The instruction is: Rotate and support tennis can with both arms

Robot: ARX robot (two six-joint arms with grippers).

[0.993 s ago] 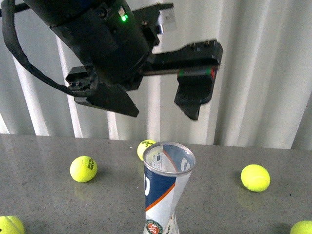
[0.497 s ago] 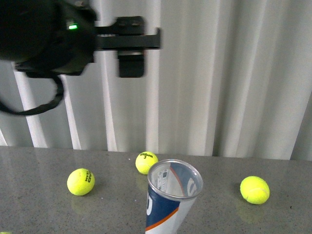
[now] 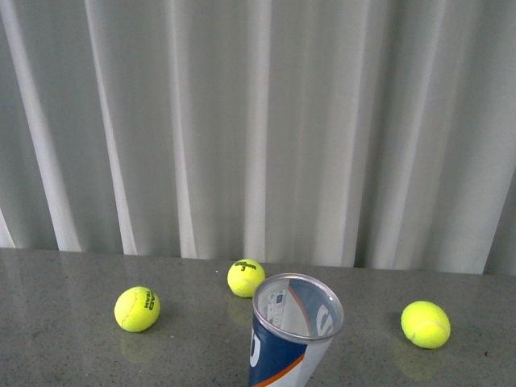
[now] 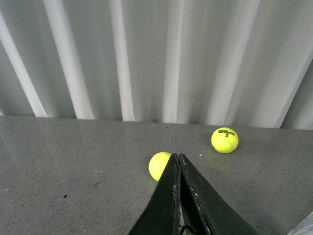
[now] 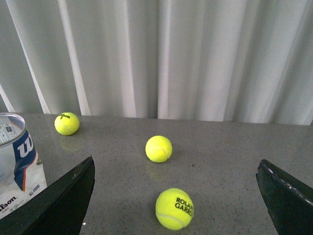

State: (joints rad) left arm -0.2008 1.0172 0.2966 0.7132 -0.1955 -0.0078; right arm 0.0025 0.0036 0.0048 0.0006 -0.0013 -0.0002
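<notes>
The tennis can (image 3: 294,334) stands upright near the tabletop's (image 3: 64,347) front edge, its base cut off from the front view. The left gripper (image 4: 179,161) has its jaws pressed together, empty; the right gripper (image 5: 176,196) has its jaws spread wide, empty. The arm that crossed the front view earlier has gone.

left gripper (image 4: 179,161): fingers pressed together | right gripper (image 5: 176,196): fingers wide apart
</notes>
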